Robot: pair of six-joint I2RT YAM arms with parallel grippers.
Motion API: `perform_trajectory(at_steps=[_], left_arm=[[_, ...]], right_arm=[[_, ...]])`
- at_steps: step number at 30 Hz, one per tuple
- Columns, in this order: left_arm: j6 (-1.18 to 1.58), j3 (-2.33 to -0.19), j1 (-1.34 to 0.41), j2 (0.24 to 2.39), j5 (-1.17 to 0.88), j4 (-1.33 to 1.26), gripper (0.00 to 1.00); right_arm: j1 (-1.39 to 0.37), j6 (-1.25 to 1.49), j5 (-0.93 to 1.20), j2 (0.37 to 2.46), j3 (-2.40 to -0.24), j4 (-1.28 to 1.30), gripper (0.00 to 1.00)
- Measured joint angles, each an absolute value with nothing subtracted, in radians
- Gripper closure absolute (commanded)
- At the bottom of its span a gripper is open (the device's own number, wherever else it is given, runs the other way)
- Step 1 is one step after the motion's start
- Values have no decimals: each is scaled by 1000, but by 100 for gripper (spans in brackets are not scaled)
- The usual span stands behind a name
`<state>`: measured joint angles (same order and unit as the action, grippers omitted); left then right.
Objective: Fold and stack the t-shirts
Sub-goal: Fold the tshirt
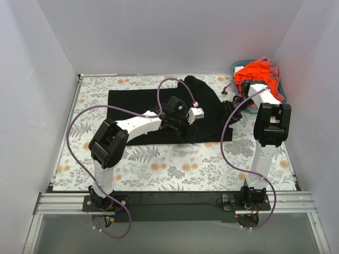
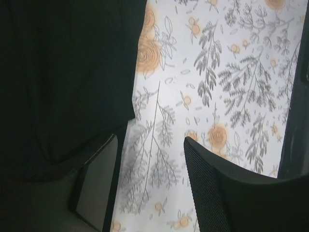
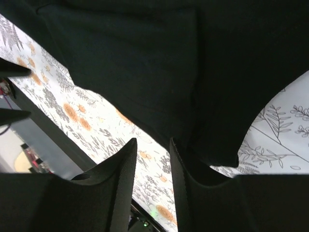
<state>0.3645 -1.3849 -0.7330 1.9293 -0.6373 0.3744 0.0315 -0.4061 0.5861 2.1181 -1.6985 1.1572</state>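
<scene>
A large black t-shirt [image 1: 148, 108] lies spread across the back of the floral table; its right part is bunched up. My left gripper [image 1: 186, 132] is over the shirt's front edge. In the left wrist view it [image 2: 150, 139] is open, with bare tablecloth between the fingers and the shirt's edge [image 2: 63, 82] by the left finger. My right gripper [image 1: 229, 108] is at the shirt's right edge. In the right wrist view it [image 3: 152, 141] is open with a narrow gap, the black cloth [image 3: 145, 58] just beyond the fingertips. An orange-red shirt [image 1: 257, 74] with some pink cloth [image 1: 274, 69] is piled at the back right.
The orange and pink cloth sits in a teal basket [image 1: 283, 93] in the back right corner, close behind the right arm. White walls enclose the table on three sides. A purple cable [image 1: 228, 137] loops beside each arm.
</scene>
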Motion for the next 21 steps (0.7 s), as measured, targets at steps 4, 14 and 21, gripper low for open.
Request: perform_trajectory(at_steps=[4, 14, 21], left_arm=[[459, -1430, -748, 2013, -638, 338, 44], [872, -1329, -697, 2007, -698, 279, 34], [1034, -1291, -698, 2007, -702, 228, 32]], right_arm=[[31, -392, 591, 2152, -1698, 1149, 72], [31, -389, 619, 2155, -1699, 1148, 99], [35, -394, 599, 2149, -1698, 1148, 68]])
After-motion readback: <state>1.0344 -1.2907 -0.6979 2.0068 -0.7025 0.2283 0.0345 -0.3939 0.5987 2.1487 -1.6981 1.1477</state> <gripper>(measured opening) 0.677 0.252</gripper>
